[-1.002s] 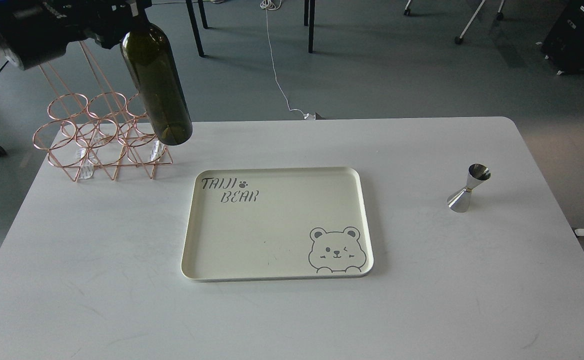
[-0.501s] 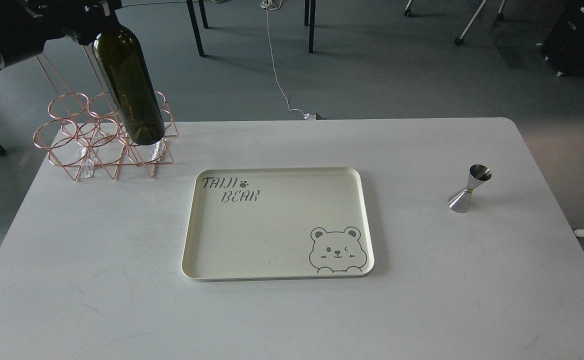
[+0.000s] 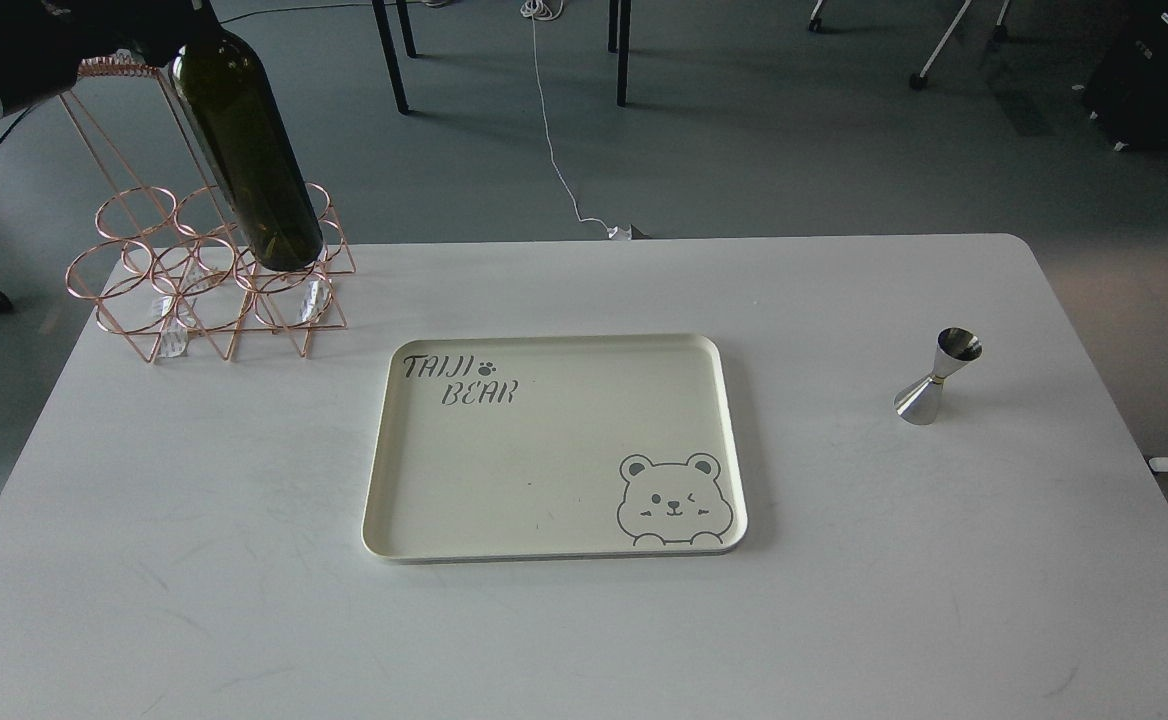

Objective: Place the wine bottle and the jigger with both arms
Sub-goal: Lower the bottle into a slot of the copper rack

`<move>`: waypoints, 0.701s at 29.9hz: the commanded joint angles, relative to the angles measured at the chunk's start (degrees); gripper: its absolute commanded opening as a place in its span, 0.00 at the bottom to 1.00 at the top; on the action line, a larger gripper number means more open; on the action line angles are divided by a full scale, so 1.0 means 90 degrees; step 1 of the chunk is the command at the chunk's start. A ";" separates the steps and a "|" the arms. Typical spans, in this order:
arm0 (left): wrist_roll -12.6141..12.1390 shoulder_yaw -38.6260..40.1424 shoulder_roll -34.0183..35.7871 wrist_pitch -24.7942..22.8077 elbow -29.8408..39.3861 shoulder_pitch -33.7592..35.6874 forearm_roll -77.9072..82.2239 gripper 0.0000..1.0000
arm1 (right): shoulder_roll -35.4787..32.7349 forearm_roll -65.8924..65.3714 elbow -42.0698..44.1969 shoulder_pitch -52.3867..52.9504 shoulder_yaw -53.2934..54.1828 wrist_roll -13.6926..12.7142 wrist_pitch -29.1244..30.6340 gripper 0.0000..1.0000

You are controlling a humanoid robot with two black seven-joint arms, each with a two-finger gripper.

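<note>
At far left the left claw [image 3: 159, 25] carries the wine bottle [image 3: 247, 150] by its neck, its base over the copper wire rack [image 3: 134, 290]; the pinch itself can't be made out. Neither item looks placed. Midway lies a cream tray [image 3: 384, 480]; the jigger [image 3: 936, 377] stands untouched at right on the white table [image 3: 844, 600]. Grey floor and chair legs lie beyond.

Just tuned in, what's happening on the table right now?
The left arm holds the wine bottle by its neck at the top left, tilted, its base at the copper wire rack. The jigger stands untouched on the table to the right of the cream bear tray. The right arm is out of view.
</note>
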State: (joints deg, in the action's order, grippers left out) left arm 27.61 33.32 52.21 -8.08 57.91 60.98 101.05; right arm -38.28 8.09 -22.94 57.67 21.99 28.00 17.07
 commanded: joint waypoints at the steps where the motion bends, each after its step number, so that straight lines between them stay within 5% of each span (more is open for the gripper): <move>1: -0.0001 -0.0107 0.0009 0.0000 -0.0009 0.0002 0.0003 0.16 | 0.0005 0.0000 0.0000 0.0008 0.0008 0.0000 -0.0002 0.96; 21: 0.0044 -0.0372 0.0039 0.0117 -0.0243 0.0012 -0.0007 0.16 | 0.0005 0.0000 -0.0010 0.0008 0.0008 0.0000 -0.0002 0.96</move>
State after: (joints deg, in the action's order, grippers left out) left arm 27.99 30.05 52.68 -7.03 55.72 61.25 101.01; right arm -38.23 8.09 -22.95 57.74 22.07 28.00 17.05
